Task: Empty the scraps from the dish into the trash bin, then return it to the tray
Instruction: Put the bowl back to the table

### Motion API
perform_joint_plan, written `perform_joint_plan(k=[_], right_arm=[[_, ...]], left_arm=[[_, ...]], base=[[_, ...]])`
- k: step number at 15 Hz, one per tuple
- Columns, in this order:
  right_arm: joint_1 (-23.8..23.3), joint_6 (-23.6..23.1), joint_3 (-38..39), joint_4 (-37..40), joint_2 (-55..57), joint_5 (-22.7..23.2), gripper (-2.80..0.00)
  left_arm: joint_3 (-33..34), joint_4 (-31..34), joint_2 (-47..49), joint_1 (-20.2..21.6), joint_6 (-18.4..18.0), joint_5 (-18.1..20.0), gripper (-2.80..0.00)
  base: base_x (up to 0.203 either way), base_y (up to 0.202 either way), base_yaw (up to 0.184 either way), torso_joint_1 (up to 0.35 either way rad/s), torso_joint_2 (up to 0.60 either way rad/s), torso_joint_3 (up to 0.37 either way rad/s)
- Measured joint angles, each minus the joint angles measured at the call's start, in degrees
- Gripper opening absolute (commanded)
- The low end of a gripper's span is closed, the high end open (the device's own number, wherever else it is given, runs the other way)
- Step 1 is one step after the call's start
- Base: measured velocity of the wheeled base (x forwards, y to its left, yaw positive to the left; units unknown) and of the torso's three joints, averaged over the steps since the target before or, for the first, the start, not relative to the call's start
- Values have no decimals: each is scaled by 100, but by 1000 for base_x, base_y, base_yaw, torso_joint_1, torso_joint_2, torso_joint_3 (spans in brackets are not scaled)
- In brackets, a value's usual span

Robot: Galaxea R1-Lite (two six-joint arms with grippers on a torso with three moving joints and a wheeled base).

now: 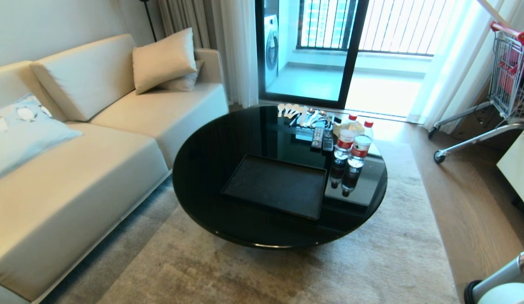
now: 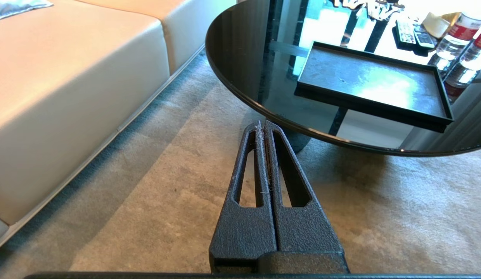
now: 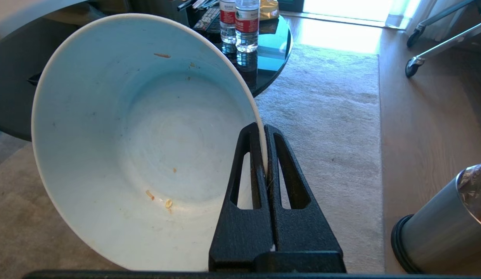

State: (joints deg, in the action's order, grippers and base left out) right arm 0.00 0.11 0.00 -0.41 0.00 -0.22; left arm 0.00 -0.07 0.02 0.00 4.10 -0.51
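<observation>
The right gripper (image 3: pixel 263 128) has its jaws clenched on the rim of the dish (image 3: pixel 139 143), held over the rug (image 3: pixel 326 128) beside the coffee table, tilted on edge with only a few crumbs of the scraps (image 3: pixel 167 202) inside. The trash bin (image 3: pixel 442 224) stands near on the wooden floor. The left gripper (image 2: pixel 262 126) hangs above the rug, jaws pressed together on nothing, while the tray (image 1: pixel 279 185) lies bare near the coffee table's front edge, open carpet all round.
</observation>
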Motion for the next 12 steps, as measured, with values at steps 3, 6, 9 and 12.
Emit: perform_joint_plan(k=[3, 6, 9, 12], right_arm=[[0, -1, 0, 0, 0, 0, -280], [0, -4, 0, 1, 0, 1, -280], [0, -1, 0, 0, 0, -2, -280], [0, -1, 0, 1, 0, -5, -280]], left_arm=[[0, 0, 0, 0, 0, 0, -280], [0, 0, 0, 0, -2, 0, -280], [0, 0, 0, 0, -2, -4, -280], [0, 0, 0, 0, -2, -2, -280]], base=[[0, 0, 0, 0, 0, 0], [0, 0, 0, 0, 0, 0], [0, 0, 0, 0, 0, 0], [0, 0, 0, 0, 0, 0]])
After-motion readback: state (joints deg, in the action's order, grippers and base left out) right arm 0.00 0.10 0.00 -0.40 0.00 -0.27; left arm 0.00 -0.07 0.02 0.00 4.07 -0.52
